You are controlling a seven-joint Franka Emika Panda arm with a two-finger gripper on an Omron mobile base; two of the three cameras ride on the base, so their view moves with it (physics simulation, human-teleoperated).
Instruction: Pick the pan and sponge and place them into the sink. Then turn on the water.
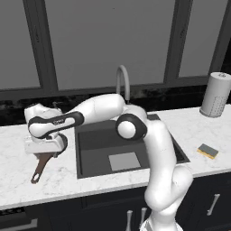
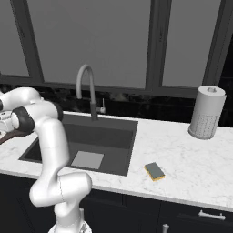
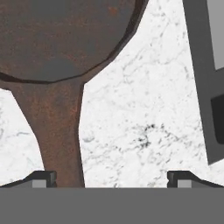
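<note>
Pan being approached; nothing is yet in the sink [image 1: 97, 140].
The gripper [image 3: 111, 177] is being held spread above the pan [image 3: 61, 39] near the tabletop's left end, seemingly untouched; the sponge [image 2: 154, 171] is lying right of the sink, water off.

White marble worktop [image 1: 194, 131], grey-veined, with the dark sink [image 1: 97, 140] set into it. Left of the sink: reddish-brown pan [image 1: 39, 166] lying flat on the marble, handle toward the front edge. Right of the sink: sponge [image 1: 208, 151] near the front edge; perforated grey cylinder [image 1: 216, 94] standing at the back.
</note>
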